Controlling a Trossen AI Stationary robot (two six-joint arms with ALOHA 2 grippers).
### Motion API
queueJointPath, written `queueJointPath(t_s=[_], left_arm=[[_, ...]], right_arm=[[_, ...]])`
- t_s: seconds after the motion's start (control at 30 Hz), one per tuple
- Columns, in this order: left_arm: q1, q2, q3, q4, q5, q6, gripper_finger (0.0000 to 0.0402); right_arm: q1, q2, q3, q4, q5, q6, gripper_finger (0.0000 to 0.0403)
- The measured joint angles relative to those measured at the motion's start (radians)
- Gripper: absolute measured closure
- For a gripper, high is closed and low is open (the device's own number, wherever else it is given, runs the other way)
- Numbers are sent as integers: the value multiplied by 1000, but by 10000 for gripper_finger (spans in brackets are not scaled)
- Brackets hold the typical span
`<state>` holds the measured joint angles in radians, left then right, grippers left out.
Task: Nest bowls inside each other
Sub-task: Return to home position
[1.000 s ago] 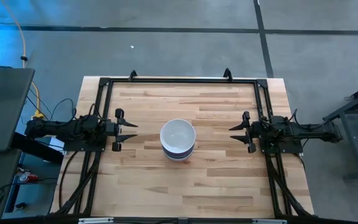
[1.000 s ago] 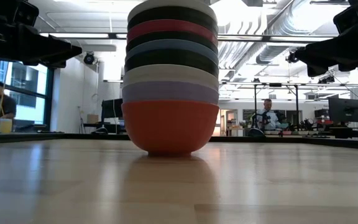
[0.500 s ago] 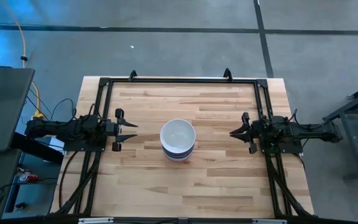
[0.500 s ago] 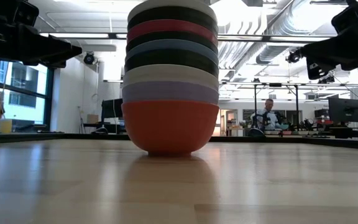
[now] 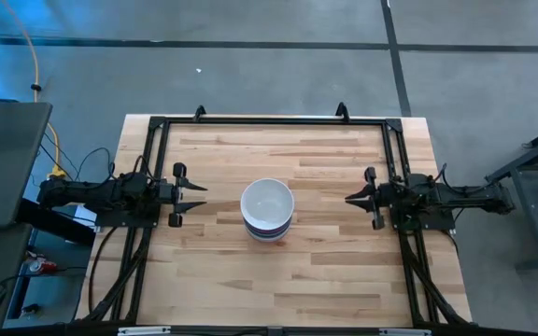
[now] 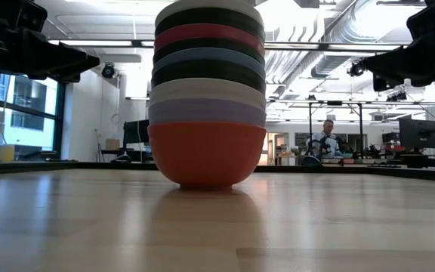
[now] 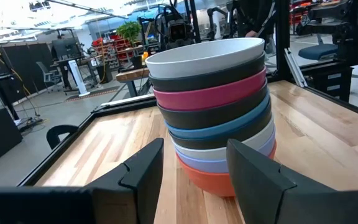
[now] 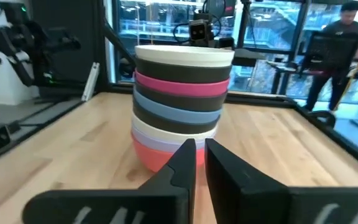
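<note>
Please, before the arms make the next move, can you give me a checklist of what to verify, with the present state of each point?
1. All nine bowls are nested in one stack: ok; the white bowl is on top, the orange bowl at the bottom.
2. The stack stands upright on the table: ok in the low view.
3. The left tool is clear of the stack, open and empty: ok.
4. The right tool is clear of the stack, shut and empty: ok.
5. A person is far behind the table: ok.
</note>
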<state>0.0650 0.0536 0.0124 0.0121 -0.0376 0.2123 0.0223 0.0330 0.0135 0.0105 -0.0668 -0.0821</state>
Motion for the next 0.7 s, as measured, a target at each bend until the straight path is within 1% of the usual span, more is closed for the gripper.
queueJointPath(t_s=[0.1, 0.37, 0.57, 0.7], left_arm=[[0, 0, 0, 0, 0, 0, 238], [0, 0, 0, 0, 0, 0, 238], [0, 0, 0, 0, 0, 0, 238], [0, 0, 0, 0, 0, 0, 238]], right_arm=[[0, 0, 0, 0, 5, -36, 373], [0, -1, 0, -4, 19, 10, 373], [0, -2, 0, -3, 16, -33, 373], [0, -2, 0, -7, 44, -30, 373]])
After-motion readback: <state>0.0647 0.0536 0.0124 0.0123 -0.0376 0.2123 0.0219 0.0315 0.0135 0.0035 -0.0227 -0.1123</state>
